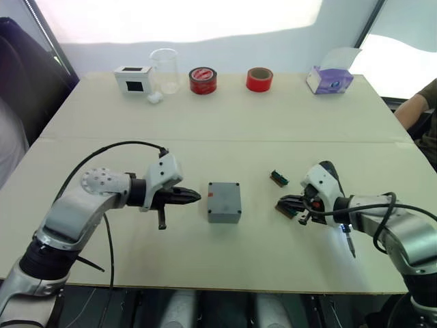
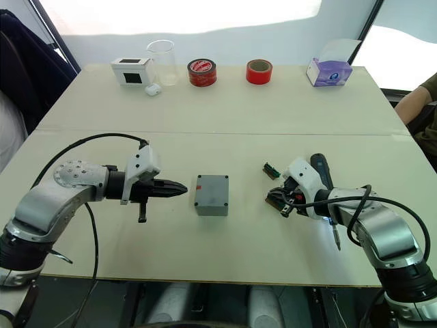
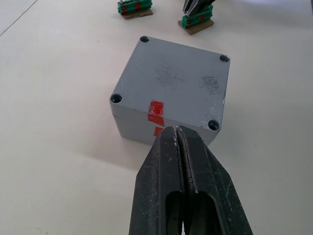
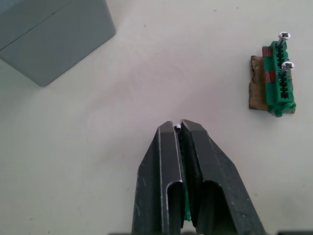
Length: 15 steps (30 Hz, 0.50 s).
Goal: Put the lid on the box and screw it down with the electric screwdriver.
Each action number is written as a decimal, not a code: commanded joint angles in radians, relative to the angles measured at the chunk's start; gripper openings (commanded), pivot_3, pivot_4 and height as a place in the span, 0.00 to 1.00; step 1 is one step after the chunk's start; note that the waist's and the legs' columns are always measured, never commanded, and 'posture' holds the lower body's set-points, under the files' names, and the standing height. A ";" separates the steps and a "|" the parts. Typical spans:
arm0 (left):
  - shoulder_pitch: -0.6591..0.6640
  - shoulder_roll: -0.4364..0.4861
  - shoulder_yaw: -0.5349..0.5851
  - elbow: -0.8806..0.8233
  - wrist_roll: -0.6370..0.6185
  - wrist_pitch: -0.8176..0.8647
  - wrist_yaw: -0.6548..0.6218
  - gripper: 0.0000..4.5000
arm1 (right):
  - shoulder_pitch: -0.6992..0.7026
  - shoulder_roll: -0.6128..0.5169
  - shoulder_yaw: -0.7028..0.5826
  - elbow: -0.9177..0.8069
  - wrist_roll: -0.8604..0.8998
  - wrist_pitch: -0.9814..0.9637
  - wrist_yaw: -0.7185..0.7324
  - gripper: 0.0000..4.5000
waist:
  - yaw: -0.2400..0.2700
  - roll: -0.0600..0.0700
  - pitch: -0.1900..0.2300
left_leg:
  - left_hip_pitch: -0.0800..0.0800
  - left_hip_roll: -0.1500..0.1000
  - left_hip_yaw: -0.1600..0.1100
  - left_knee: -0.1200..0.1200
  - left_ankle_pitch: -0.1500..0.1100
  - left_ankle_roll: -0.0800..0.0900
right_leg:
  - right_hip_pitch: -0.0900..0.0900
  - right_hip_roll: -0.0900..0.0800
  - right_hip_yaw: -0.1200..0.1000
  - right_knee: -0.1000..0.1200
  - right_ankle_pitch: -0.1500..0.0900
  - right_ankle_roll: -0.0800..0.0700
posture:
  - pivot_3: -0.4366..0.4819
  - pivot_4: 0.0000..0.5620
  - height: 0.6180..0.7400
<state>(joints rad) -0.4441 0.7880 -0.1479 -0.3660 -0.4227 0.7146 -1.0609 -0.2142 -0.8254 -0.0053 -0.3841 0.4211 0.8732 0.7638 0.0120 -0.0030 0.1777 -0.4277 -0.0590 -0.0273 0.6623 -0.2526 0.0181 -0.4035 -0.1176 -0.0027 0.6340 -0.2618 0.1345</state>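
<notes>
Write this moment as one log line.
lid on box | left tool shut, empty, beside box | right tool shut on screw

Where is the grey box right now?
The grey box sits on the table's near middle, lid on, between the left gripper and right gripper.

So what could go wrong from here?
The right gripper seems to pinch a tiny screw at its very tips, so it could slip out. The lid sits on the box with its corner holes looking empty, and the shut left gripper close by might nudge it askew. The electric screwdriver lies by the right arm, which might knock it.
</notes>
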 commanded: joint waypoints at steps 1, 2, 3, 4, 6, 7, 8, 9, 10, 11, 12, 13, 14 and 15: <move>0.000 0.009 0.006 -0.018 0.002 -0.015 0.003 0.00 | -0.010 -0.015 -0.008 -0.005 -0.006 -0.013 0.006 0.01 | 0.000 0.000 0.000 | 0.000 0.000 0.000 0.000 0.000 0.000 | 0.000 0.000 0.000 0.000 0.000 0.000 | 0.48 0.27 1.00; 0.001 0.009 0.007 -0.018 0.002 -0.015 0.004 0.00 | -0.010 -0.015 -0.010 -0.006 -0.007 -0.013 0.007 0.01 | 0.000 0.000 0.000 | 0.000 0.000 0.000 0.000 0.000 0.000 | 0.000 0.000 0.000 0.000 0.000 0.000 | 0.48 0.27 1.00; 0.001 0.009 0.007 -0.018 0.002 -0.015 0.004 0.00 | -0.011 -0.015 -0.013 -0.007 -0.006 -0.011 0.008 0.01 | 0.000 0.000 0.000 | 0.000 0.000 0.000 0.000 0.000 0.000 | 0.000 0.000 0.000 0.000 0.000 0.000 | 0.48 0.27 1.00; 0.000 0.009 0.008 -0.016 0.002 -0.015 0.005 0.00 | -0.016 -0.016 -0.017 -0.008 -0.005 -0.010 0.009 0.01 | 0.000 0.000 0.000 | 0.000 0.000 0.000 0.000 0.000 0.000 | 0.000 0.000 0.000 0.000 0.000 0.000 | 0.48 0.27 1.00; -0.002 0.008 0.009 -0.012 0.003 -0.017 0.005 0.00 | -0.032 -0.019 -0.026 -0.012 0.003 -0.002 0.012 0.01 | 0.000 0.000 0.000 | 0.000 0.000 0.000 0.000 0.000 0.000 | 0.000 0.000 0.000 0.000 0.000 0.000 | 0.48 0.27 1.00; -0.002 0.008 0.010 -0.011 0.003 -0.017 0.005 0.00 | -0.041 -0.017 -0.030 -0.014 0.007 0.001 0.012 0.01 | -0.001 0.000 0.000 | 0.000 0.000 0.000 0.000 0.000 0.000 | 0.000 0.000 0.000 0.000 0.000 0.000 | 0.48 0.27 1.00; -0.002 0.008 0.010 -0.010 0.002 -0.018 0.005 0.00 | -0.048 -0.016 -0.033 -0.016 0.010 0.005 0.013 0.01 | -0.001 0.000 0.000 | 0.000 0.000 0.000 0.000 0.000 0.000 | 0.000 0.000 0.000 0.000 0.000 0.000 | 0.48 0.27 1.00; -0.001 0.008 0.012 -0.010 0.002 -0.018 0.005 0.00 | -0.056 -0.017 -0.035 -0.021 0.015 0.008 0.016 0.01 | -0.001 0.000 0.000 | 0.000 0.000 0.000 0.000 0.000 0.000 | 0.000 0.000 0.000 0.000 0.000 0.000 | 0.48 0.27 1.00; 0.000 0.008 0.013 -0.009 0.001 -0.018 0.004 0.00 | -0.063 -0.016 -0.037 -0.025 0.017 0.011 0.017 0.01 | 0.000 0.000 0.000 | 0.000 0.000 0.000 0.000 0.000 0.000 | 0.000 0.000 0.000 0.000 0.000 0.000 | 0.48 0.27 1.00; 0.001 0.007 0.014 -0.009 0.000 -0.018 0.005 0.00 | -0.072 -0.015 -0.041 -0.028 0.022 0.017 0.017 0.01 | 0.000 0.000 0.000 | 0.000 0.000 0.000 0.000 0.000 0.000 | 0.000 0.000 0.000 0.000 0.000 0.000 | 0.48 0.27 1.00; 0.000 0.008 0.015 -0.006 -0.001 -0.018 0.004 0.00 | -0.087 -0.017 -0.042 -0.032 0.029 0.026 0.020 0.01 | 0.000 0.000 0.000 | 0.000 0.000 0.000 0.000 0.000 0.000 | 0.000 0.000 0.000 0.000 0.000 0.000 | 0.48 0.27 1.00; -0.001 0.009 0.017 -0.002 -0.001 -0.020 0.002 0.00 | -0.103 -0.023 -0.039 -0.036 0.032 0.034 0.023 0.01 | 0.000 0.000 0.000 | 0.000 0.000 0.000 0.000 0.000 0.000 | 0.000 0.000 0.000 0.000 0.000 0.000 | 0.48 0.27 1.00; -0.001 0.011 0.019 0.000 -0.001 -0.021 0.001 0.00 | -0.118 -0.030 -0.036 -0.041 0.035 0.041 0.027 0.01 | -0.001 0.000 0.000 | 0.000 0.000 0.000 0.000 0.000 0.000 | 0.000 0.000 0.000 0.000 0.000 0.000 | 0.48 0.27 1.00; 0.000 0.012 0.021 0.002 -0.001 -0.022 0.000 0.00 | -0.128 -0.035 -0.034 -0.044 0.037 0.047 0.030 0.01 | -0.001 0.000 0.000 | 0.000 0.000 0.000 0.000 0.000 0.000 | 0.000 0.000 0.000 0.000 0.000 0.000 | 0.48 0.27 1.00</move>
<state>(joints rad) -0.4403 0.7882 -0.1471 -0.3563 -0.4232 0.7107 -1.0607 -0.3133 -0.8396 -0.0136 -0.3905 0.4408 0.9137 0.7854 0.0115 -0.0029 0.1777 -0.4276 -0.0590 -0.0273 0.6623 -0.2526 0.0181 -0.4036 -0.1175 -0.0027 0.6341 -0.2618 0.1345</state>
